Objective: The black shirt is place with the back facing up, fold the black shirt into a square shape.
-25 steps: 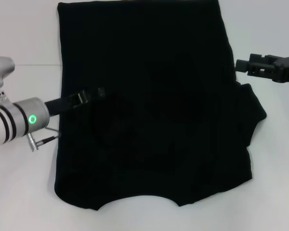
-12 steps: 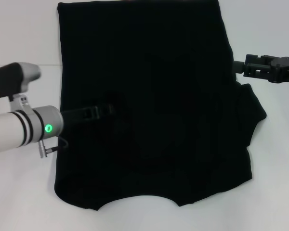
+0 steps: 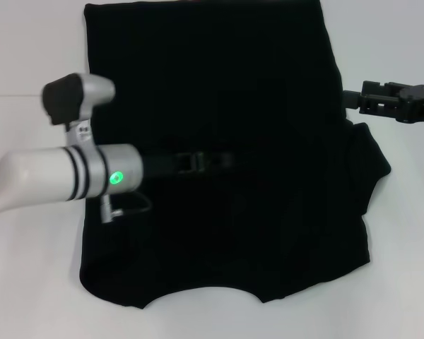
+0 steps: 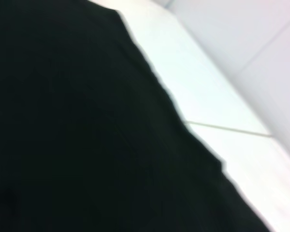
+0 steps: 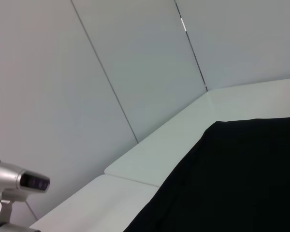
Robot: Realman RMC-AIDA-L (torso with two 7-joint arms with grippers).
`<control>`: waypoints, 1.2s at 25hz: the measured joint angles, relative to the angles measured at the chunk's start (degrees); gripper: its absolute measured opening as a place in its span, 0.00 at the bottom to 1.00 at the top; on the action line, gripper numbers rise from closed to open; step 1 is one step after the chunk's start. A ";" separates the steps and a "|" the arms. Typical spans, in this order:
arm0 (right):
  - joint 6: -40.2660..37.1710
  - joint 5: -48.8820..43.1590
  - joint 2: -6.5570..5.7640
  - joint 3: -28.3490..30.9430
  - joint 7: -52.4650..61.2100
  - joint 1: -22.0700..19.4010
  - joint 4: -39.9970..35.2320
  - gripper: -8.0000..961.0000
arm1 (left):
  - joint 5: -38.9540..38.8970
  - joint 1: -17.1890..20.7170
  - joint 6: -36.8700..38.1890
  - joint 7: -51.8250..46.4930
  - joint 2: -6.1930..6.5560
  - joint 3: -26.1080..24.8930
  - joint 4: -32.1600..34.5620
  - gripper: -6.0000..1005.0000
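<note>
The black shirt lies spread flat on the white table, with its curved neckline at the near edge and a sleeve sticking out on the right. My left gripper reaches in from the left, low over the middle of the shirt, black against black. My right gripper hovers at the shirt's right edge, just above the right sleeve. Dark shirt fabric fills most of the left wrist view. In the right wrist view the shirt lies below, with the left arm far off.
White table shows on both sides of the shirt and along the near edge. Pale wall panels rise behind the table. A seam line crosses the table on the left.
My left arm has swung rightward, carrying its gripper from the shirt's left part to its middle. The right gripper has stayed in place at the shirt's edge.
</note>
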 joint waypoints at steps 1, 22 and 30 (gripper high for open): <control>0.03 0.00 0.00 0.01 0.00 -0.02 0.00 0.74 | -1.04 -0.77 0.68 -0.01 -0.04 0.00 -0.56 0.63; 8.53 -27.78 -4.18 -0.14 37.96 2.74 0.66 0.72 | -4.62 8.79 33.17 33.88 0.09 0.06 6.56 0.65; 14.79 -30.57 -3.45 -2.85 41.53 5.88 7.94 0.72 | -1.43 8.53 35.41 42.54 0.16 0.30 7.37 0.81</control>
